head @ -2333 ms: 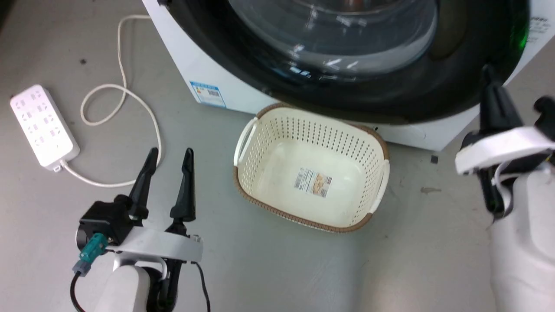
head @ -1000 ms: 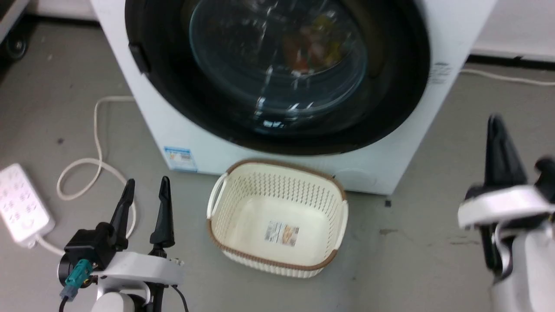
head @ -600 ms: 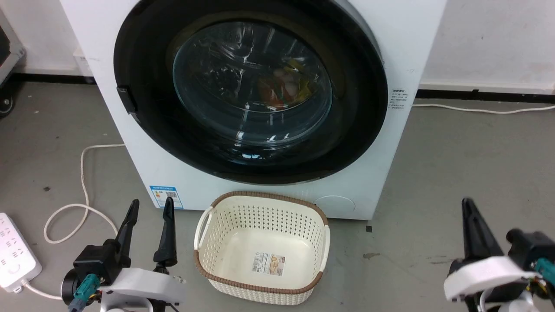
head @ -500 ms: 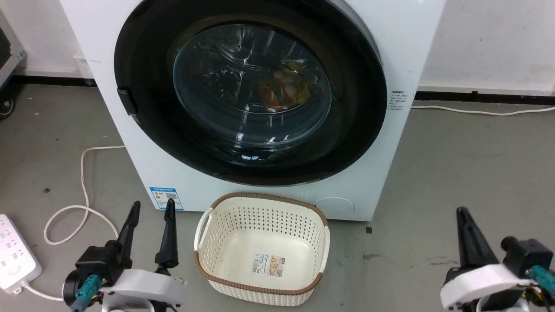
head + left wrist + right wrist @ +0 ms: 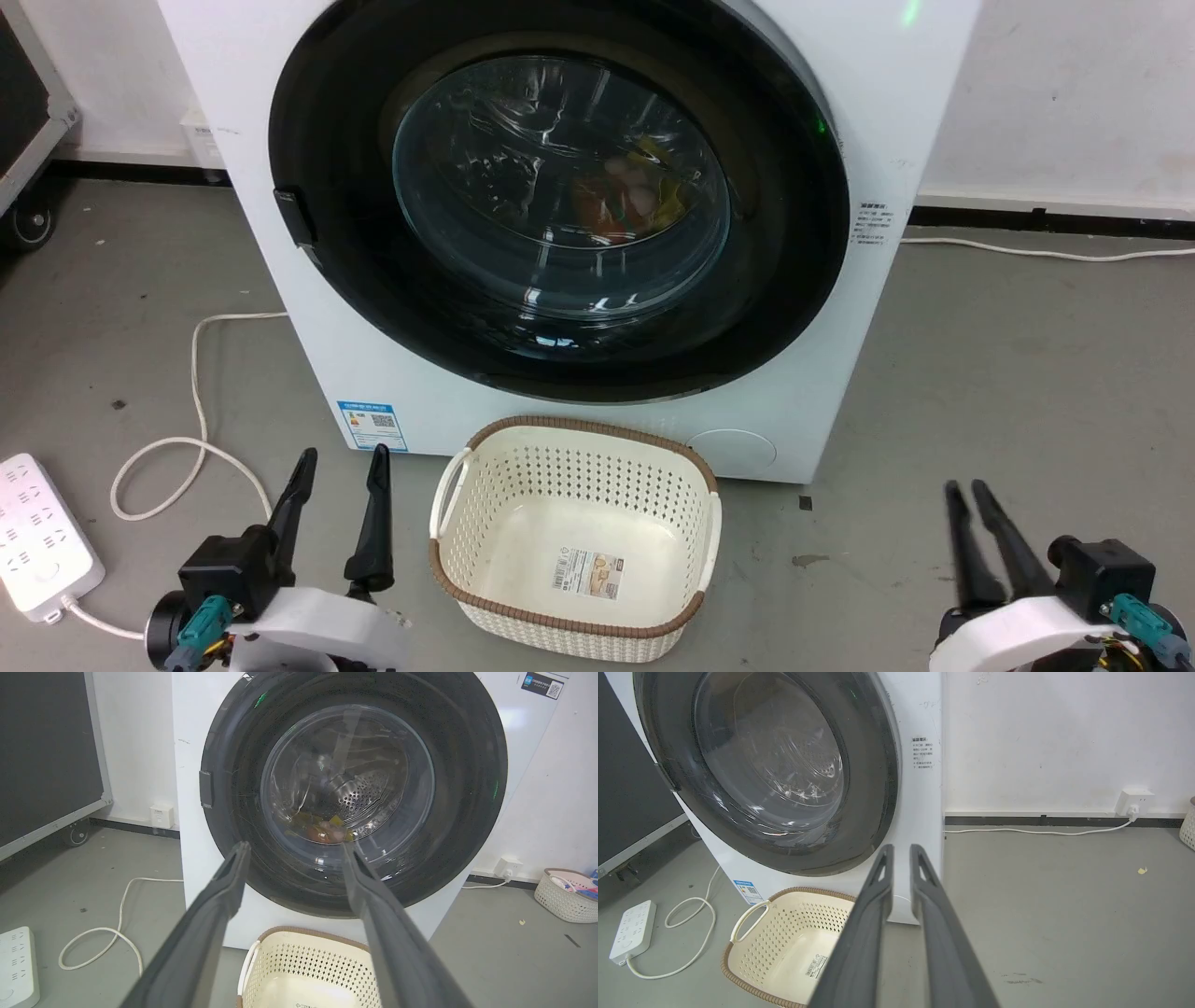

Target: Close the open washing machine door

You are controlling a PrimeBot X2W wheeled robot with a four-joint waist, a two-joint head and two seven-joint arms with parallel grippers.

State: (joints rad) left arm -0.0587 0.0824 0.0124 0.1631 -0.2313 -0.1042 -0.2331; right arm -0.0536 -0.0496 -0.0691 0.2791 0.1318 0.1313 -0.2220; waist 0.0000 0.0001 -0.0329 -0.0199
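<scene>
Glossy black-rimmed door (image 5: 560, 364) flush on white washer (image 5: 355, 355); left gripper (image 5: 344, 453) spread, right gripper (image 5: 963, 485) pinched, both empty.

Round glossy black-rimmed glass door (image 5: 560, 196): shut flush before me on big white front-loading washing machine (image 5: 803, 392).

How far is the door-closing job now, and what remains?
Done, it seems: the large round door with glossy black rim lies flush against the big white front-loading washing machine, no gap visible. In hand: nothing; the open left end effector and the nearly shut right end effector are empty, low, apart from the door. Left: probably nothing, though whether it locked cannot be seen.
</scene>
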